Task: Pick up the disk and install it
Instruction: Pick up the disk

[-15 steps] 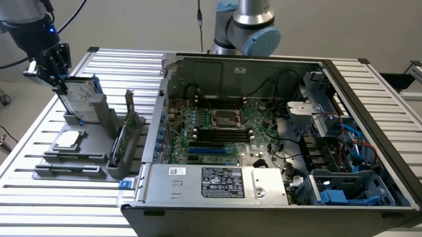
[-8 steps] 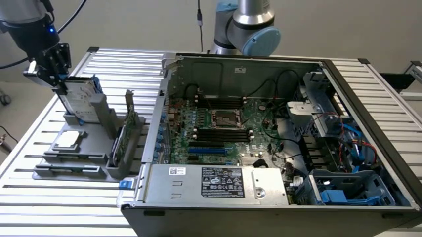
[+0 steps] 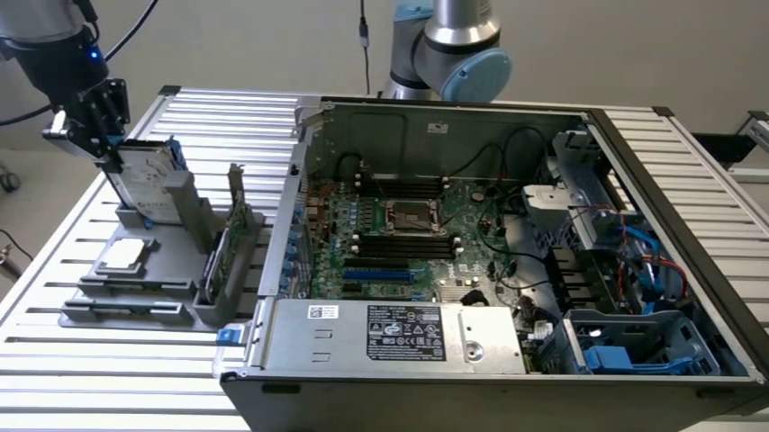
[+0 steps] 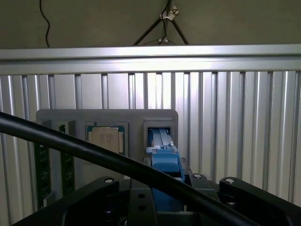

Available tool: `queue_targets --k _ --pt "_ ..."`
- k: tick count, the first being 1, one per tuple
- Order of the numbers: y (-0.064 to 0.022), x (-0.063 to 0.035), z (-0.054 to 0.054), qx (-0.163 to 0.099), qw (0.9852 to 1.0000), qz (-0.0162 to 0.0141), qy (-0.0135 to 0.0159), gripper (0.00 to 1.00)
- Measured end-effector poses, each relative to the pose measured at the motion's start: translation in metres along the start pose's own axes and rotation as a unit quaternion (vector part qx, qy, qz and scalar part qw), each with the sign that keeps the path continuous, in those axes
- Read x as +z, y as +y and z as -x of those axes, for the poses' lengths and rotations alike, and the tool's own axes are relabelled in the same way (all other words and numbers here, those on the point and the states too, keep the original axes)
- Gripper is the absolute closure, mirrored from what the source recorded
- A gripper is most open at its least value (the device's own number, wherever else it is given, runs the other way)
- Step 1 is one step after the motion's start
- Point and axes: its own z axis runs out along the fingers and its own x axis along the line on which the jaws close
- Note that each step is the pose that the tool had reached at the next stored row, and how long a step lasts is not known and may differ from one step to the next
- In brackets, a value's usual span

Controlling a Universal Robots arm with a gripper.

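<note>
At grey holder point(image 3: 121, 315), one end effector point(image 3: 111, 160) gripping one disk point(image 3: 147, 180), one chip point(image 3: 126, 255)

My arm point(image 3: 463, 18): silver tube, pale blue joint cap point(image 3: 478, 74). My gripper point(image 3: 112, 158): black housing, one blue light point(image 3: 92, 54), silver screws point(image 4: 109, 181). A thick black cable point(image 4: 84, 150) crosses it; thin black leads point(image 3: 130, 31) run at my wrist.

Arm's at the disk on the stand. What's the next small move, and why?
Probably a short, straight lift, once the grip is confirmed. The gripper sits at the top edge of the disk, which stands upright in its slot in the grey stand. Swinging toward the computer case first would likely jam the disk against the slot walls.
</note>
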Motion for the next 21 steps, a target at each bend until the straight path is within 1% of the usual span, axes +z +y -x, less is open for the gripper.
queue_targets --k 10,21 --pt "0.0000 -0.0010 0.0000 0.000 1.0000 -0.0001 -0.0001 0.67" --pt "-0.0011 -0.0068 -0.0001 0.000 1.0000 0.0000 0.0000 0.67"
